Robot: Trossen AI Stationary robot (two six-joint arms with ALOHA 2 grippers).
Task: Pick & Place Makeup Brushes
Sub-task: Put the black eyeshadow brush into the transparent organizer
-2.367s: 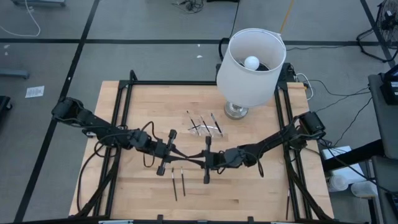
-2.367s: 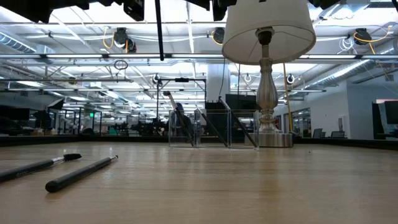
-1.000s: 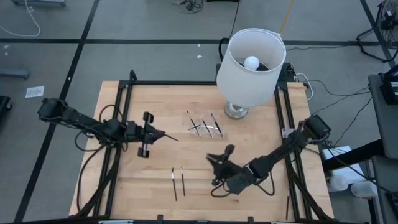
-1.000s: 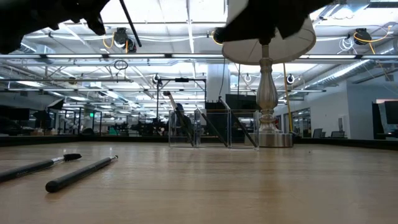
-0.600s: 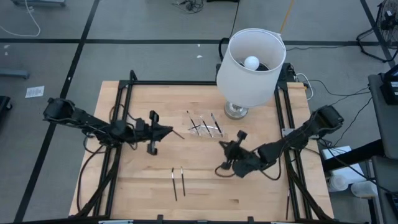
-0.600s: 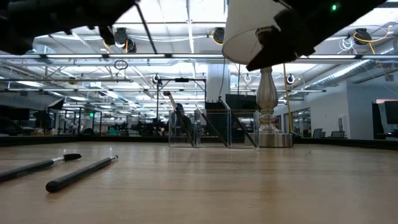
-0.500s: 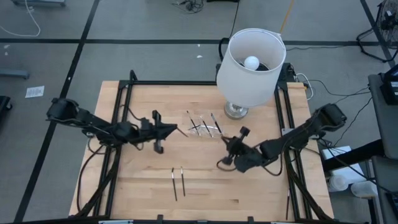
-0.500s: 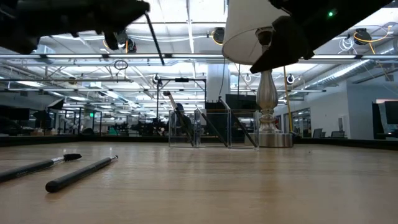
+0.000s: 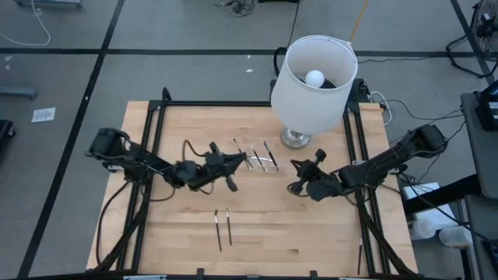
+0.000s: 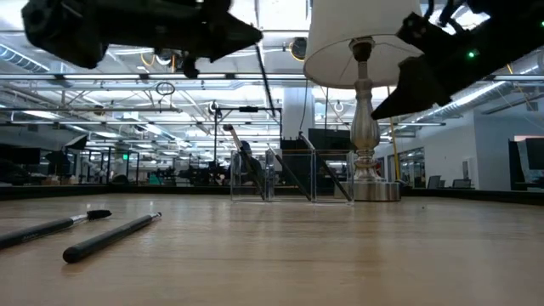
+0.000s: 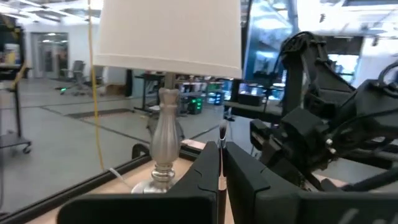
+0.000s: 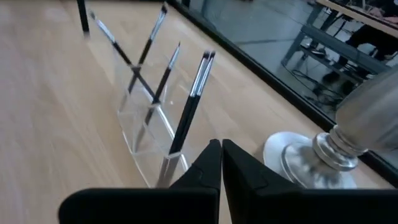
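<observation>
No readable writing or brand marks anywhere. Left tool point(image 9: 232, 165) above desk point(image 9: 187, 241) centre, fingers clamped on one brush point(image 11: 221, 163) whose pale tip sticks up past the fingertips; it sits just beside the clear holder point(image 9: 258, 159). Holder stands near the lamp point(image 9: 311, 82) base with several brushes point(image 12: 189, 109) leaning in it, tips up. Right tool point(image 9: 296, 187) hovers on the other side of the holder, near it, fingers pressed together, nothing between them. Two more brushes point(image 9: 222, 228) lie flat side by side on the desk nearer the front edge, well apart from both tools.
</observation>
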